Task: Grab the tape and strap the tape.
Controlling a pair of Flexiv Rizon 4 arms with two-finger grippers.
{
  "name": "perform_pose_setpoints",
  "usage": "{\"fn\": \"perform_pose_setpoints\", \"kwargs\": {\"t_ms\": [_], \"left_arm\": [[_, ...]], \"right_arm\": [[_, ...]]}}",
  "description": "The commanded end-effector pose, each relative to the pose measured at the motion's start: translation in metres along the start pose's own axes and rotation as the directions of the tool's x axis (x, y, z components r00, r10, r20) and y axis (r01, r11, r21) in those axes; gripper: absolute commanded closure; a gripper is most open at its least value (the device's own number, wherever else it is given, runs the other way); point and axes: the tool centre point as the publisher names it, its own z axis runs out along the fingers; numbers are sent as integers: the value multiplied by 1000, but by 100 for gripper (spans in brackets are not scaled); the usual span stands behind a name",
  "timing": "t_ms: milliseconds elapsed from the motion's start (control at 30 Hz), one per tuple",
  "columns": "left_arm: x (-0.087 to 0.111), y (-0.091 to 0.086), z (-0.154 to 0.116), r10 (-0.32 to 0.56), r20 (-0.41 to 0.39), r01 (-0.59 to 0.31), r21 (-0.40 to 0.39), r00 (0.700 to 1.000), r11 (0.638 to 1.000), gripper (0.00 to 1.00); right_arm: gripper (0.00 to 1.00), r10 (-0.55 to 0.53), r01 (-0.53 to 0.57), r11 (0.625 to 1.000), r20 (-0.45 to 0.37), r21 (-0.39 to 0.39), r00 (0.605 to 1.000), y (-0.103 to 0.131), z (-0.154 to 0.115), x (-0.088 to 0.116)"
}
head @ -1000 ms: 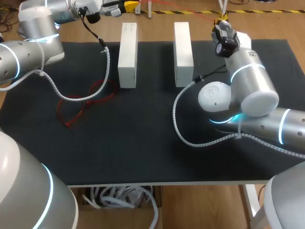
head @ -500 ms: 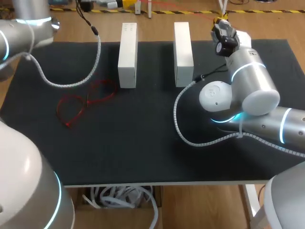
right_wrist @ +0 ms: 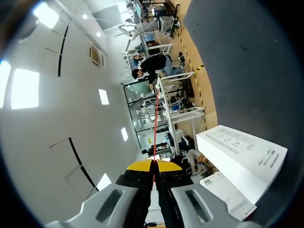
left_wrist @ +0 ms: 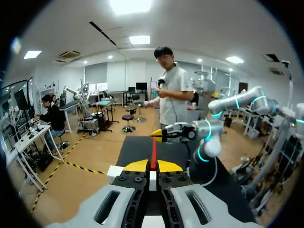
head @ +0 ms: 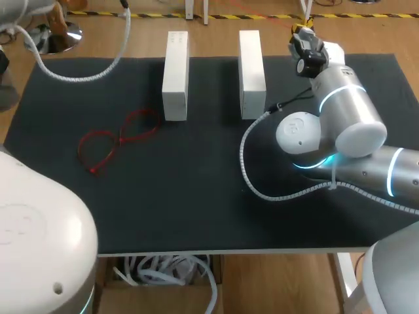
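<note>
- Head view: the right gripper (head: 303, 29) is held at the mat's (head: 196, 196) far edge, beside two white blocks (head: 175, 75). A red loop (head: 121, 136) is laid on the mat.
- Left wrist view: red tape (left_wrist: 153, 153) is pinched between the left gripper's (left_wrist: 153, 166) pressed-together tips and is strung to the right gripper.
- Right wrist view: the tape is likewise pinched by the right gripper's closed tips, near a block.

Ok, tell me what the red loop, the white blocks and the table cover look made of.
Red loop: thin, limp plastic or fabric strap, lying in slack curls. White blocks: matte and sharp-edged with print on one face, likely cardboard. Table cover: black matte cloth or felt, no glare.
</note>
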Motion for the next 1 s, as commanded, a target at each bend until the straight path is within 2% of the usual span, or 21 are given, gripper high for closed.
{"fn": "perform_pose_setpoints", "kwargs": {"t_ms": [33,67,933,1000], "left_arm": [[6,-11,1,31,91,31,-612,995,790,100],[6,-12,1,41,97,29,-631,994,775,100],[6,-12,1,41,97,29,-631,994,775,100],[5,-14,1,36,106,44,-662,994,748,100]], "right_arm": [[100,-10,10,1000,7,13,1000,4,-1,4],[100,-15,15,1000,9,16,1000,4,-1,4],[100,-105,103,992,34,74,994,-1,-6,3],[100,-105,102,992,34,76,994,-2,-7,2]]}}
